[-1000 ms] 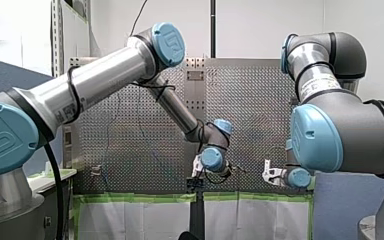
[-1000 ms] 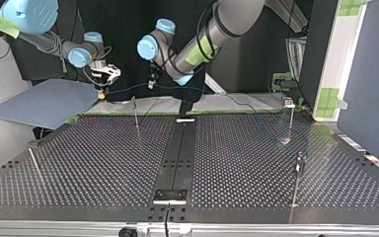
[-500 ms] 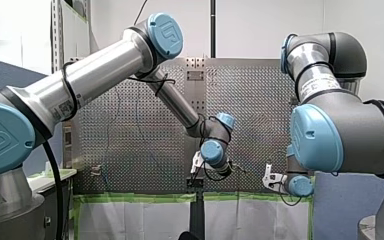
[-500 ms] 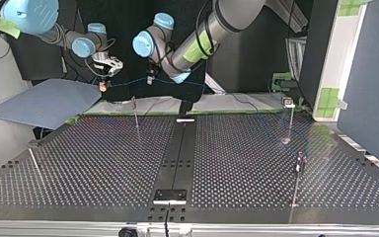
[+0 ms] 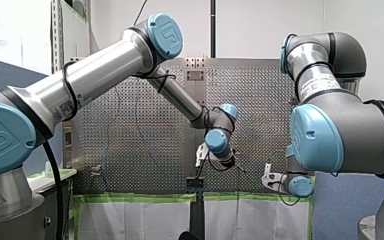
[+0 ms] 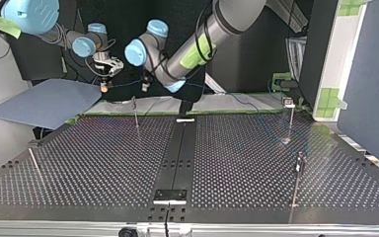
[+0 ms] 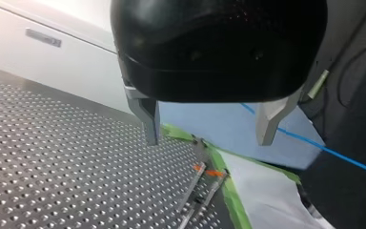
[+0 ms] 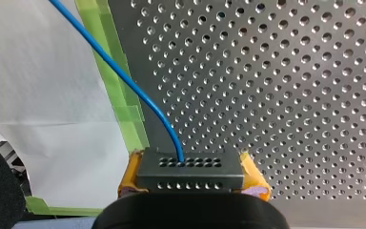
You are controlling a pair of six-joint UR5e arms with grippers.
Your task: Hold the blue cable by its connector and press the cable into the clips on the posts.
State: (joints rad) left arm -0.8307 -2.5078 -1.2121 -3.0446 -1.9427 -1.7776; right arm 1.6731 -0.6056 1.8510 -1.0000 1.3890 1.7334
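In the right wrist view my right gripper [image 8: 193, 178] is shut with its yellow pads [image 8: 130, 177] on a dark perforated connector [image 8: 190, 164]. The blue cable [image 8: 124, 76] leaves the connector and runs ahead over the green tape. In the top view that gripper [image 6: 104, 87] hangs above the table's far edge at the left, and the cable [image 6: 242, 102] trails to the right. My left gripper [image 7: 209, 140] stands open with nothing between its metal fingers [image 7: 148, 119]; the cable [image 7: 333, 155] passes just beside one of them. A thin post [image 6: 136, 114] stands below both grippers.
More clip posts stand at the top view's right [image 6: 290, 121] and near right [image 6: 298, 177], and a leaning rod [image 6: 34, 165] at the left. A blue board [image 6: 44, 101] lies beyond the perforated table [image 6: 103, 163]. Green tape [image 8: 119, 100] edges the table.
My left gripper has moved towards the top view's left, closer to my right gripper. My right gripper has shifted slightly, still holding the connector.
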